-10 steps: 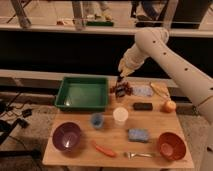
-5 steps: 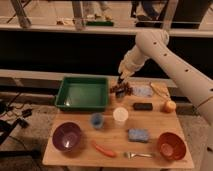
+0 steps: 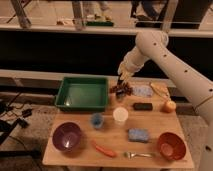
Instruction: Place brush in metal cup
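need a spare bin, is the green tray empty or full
Empty: the green tray shows only bare green floor. The gripper hangs just right of the tray's far corner.

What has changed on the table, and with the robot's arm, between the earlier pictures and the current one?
Nothing has visibly changed. The gripper hangs over the back of the table, just right of the green tray, as before. The white cup, black block and purple bowl lie where they were.

Wooden table (image 3: 160,122) (pale top) before a dark wall (image 3: 60,52); grey floor (image 3: 35,140).
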`<state>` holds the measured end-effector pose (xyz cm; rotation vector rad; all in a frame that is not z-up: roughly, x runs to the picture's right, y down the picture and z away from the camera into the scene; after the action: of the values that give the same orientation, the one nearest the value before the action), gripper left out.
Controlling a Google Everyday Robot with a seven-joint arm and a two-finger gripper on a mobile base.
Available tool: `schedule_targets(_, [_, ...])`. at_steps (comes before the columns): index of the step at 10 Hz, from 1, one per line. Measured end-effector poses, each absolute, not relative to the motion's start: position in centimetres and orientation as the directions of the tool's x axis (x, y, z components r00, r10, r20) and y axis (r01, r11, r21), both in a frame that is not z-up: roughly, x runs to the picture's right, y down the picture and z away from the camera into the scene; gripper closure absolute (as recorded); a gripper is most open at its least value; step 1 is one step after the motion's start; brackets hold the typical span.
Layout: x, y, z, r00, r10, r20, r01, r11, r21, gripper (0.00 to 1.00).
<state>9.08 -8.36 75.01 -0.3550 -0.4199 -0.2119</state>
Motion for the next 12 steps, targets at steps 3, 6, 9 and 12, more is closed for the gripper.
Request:
schedule_targets(3, [8.0,-8.4,75.5,0.888,-0.141,0.437,0.29,0.91,-0.295,0.91])
schedule_targets(6, [7.4,-8.1,76.2,0.89,-0.153,0.43,0.304,0.902,-0.308,0.91])
schedule_targets(9, [8.1,-7.8,76.5,0.894,-0.15,0.421,0.301,0.899,-0.319,0.91])
schedule_targets(12, [7.8,-7.5,77.2,0.894,-0.144,0.425,0.299,0.897,-0.325,0.91])
